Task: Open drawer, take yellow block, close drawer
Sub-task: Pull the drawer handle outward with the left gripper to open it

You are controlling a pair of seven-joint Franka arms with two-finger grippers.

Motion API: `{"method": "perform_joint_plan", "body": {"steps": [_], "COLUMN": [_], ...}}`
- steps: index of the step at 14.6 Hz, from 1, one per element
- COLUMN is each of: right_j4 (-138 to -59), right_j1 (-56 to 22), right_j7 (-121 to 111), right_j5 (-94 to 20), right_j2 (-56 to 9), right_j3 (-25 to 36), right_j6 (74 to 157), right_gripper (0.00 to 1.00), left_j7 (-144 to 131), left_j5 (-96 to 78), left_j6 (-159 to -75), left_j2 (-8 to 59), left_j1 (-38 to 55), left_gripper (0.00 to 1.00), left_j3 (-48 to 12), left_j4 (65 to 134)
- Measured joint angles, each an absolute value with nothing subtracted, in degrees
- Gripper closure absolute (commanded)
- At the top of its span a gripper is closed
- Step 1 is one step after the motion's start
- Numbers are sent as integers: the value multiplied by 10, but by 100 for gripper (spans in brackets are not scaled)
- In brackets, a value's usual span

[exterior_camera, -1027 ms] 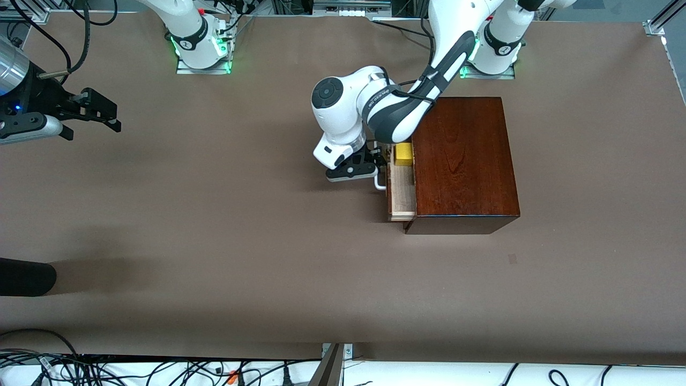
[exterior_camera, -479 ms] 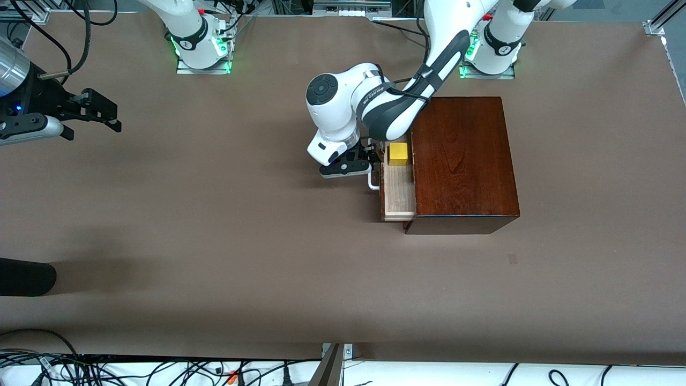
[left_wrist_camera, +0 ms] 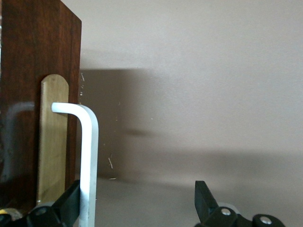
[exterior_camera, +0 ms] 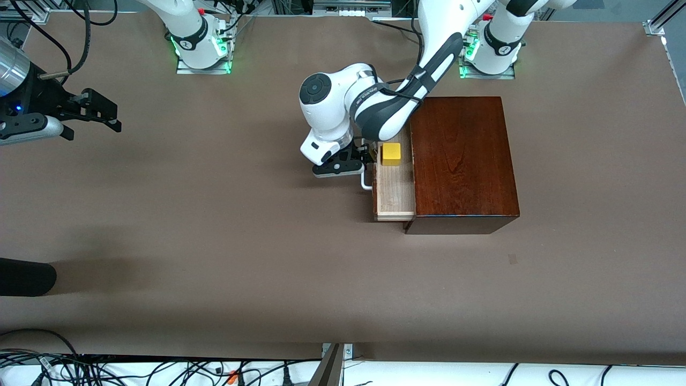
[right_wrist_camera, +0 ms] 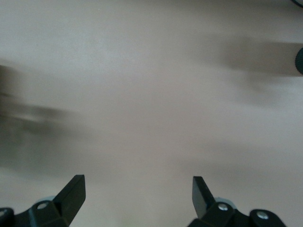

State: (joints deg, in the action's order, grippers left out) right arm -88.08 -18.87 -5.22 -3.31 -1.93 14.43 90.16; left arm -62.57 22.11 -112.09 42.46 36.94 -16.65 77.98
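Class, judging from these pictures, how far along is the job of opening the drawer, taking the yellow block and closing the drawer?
Done: the drawer is part-way out, showing the yellow block inside. In hand: the left tool hooks one finger behind the white handle, jaws open. The right tool waits open over the table's right-arm end. Left: lifting the block, closing the drawer.

The left arm covers the corner of the drawer [exterior_camera: 395, 187] farthest from the front camera, and part of its white handle [exterior_camera: 366, 180] too. The left tool [exterior_camera: 358, 162] is mostly tucked under the arm's wrist there. In the left wrist view, the handle [left_wrist_camera: 88, 156] runs off the picture's edge, and so does the wooden box [left_wrist_camera: 28, 56]. The right tool [exterior_camera: 110, 119] sits at the edge of the front view, with its arm cut off. The counter [right_wrist_camera: 151, 94] looks smeared in the right wrist view.
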Motion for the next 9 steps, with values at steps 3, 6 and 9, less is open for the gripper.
{"method": "perform_joint_plan", "body": {"steps": [3, 6, 9], "right_j4": [-881, -881, -881], "right_j1": [-189, -189, -189], "right_j7": [-52, -52, -52], "right_j5": [-33, -33, -33], "right_j2": [-19, -19, -19], "right_j3": [144, 144, 145], "right_j6": [902, 902, 902], "right_gripper": [0, 0, 0], "left_j7": [-626, -626, -626], "left_j5": [221, 221, 213], "left_j6": [-1124, -1122, -1126], "left_j2": [437, 437, 439], "left_j1": [380, 381, 382], "left_gripper": [0, 0, 0], "left_j3": [-163, -163, -164], "left_j4": [763, 762, 755]}}
